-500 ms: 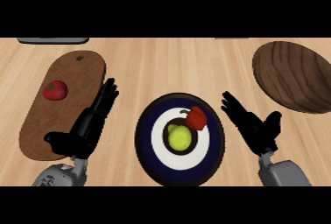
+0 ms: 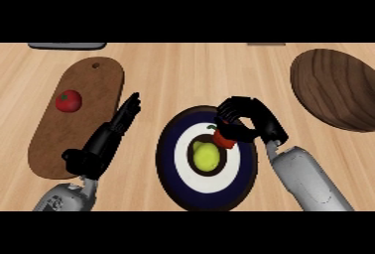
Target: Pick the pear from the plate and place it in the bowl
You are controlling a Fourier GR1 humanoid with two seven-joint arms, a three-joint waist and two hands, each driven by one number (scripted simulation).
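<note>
A yellow-green pear lies in the middle of a dark blue plate with a white centre. A small red fruit sits just above the pear. My right hand hovers over the plate's upper right with its fingers curled, right above the red fruit and partly hiding it. It holds nothing, and the pear lies free below and to its left. The brown wooden bowl stands at the far right. My left hand rests open left of the plate, fingers straight.
A long wooden cutting board lies at the left with a red tomato on it. My left hand overlaps the board's right edge. A grey object shows at the top left edge.
My right hand has moved left from beside the plate to over its upper right part, and its fingers have curled. The left hand has stayed where it was.
</note>
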